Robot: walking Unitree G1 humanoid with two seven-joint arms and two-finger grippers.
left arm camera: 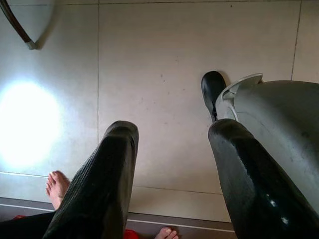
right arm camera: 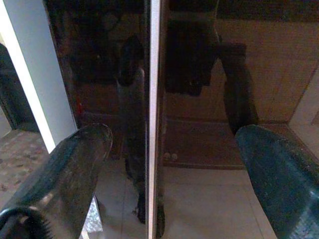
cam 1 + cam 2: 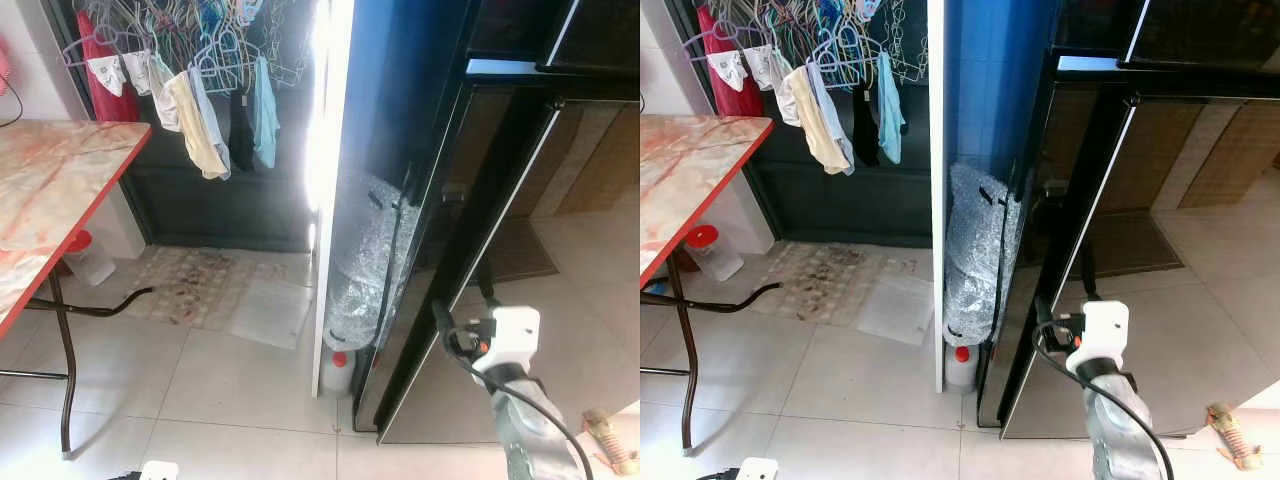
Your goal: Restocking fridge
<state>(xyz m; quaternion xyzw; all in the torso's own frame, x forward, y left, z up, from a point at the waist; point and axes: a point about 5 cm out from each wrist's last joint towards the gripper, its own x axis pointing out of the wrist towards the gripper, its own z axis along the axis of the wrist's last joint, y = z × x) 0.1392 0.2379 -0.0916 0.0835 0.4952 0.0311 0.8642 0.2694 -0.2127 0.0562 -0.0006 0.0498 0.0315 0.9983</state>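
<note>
Pale tiled floor (image 3: 230, 390), marble-top table (image 3: 50, 190) left, laundry on hangers (image 3: 200, 90) behind. Black fridge (image 3: 1090, 200) ahead, door closed. Right gripper (image 2: 164, 169) spread, facing door edge. Left gripper (image 1: 172, 164) spread, pointing floorward.

A lived-in home, back by the kitchen: a tall black fridge (image 3: 1110, 200) stands just ahead of the right gripper (image 2: 164, 179), laundry (image 3: 200, 100) hangs on hangers off to its left, above a worn mat (image 3: 195, 285) on pale tiled floor (image 3: 240, 390).
</note>
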